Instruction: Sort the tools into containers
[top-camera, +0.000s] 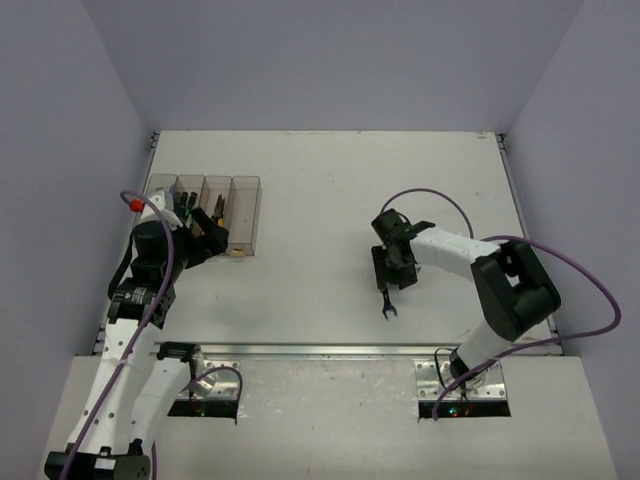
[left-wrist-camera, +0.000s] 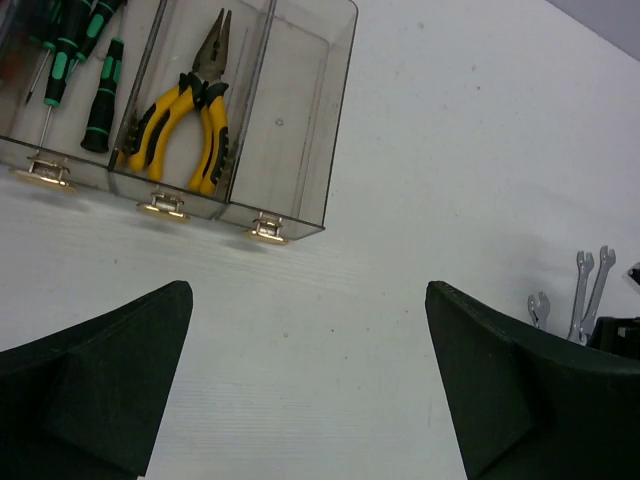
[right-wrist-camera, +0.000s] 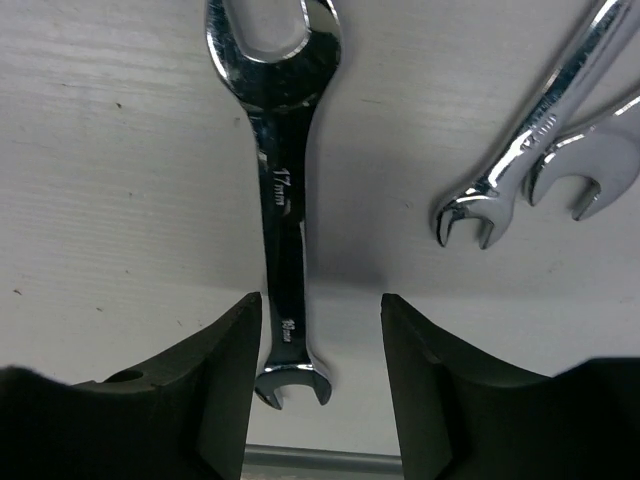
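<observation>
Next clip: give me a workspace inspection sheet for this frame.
Surface: white table.
Job's things: screwdrivers and yellow pliers in the clear bins, end bin empty; large wrench and two more wrenches lying on the table.
Clutter: nothing seen.
Pincers: left pincer open, empty, facing the bins; right pincer closing, straddling the large wrench.
Cables: purple cables looping off both arms.
Surroundings: plain lilac walls.

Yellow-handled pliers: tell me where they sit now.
In the left wrist view, upper left, the yellow-handled pliers lie in a compartment of the containers, between the one holding green-handled screwdrivers and the empty end one.
</observation>
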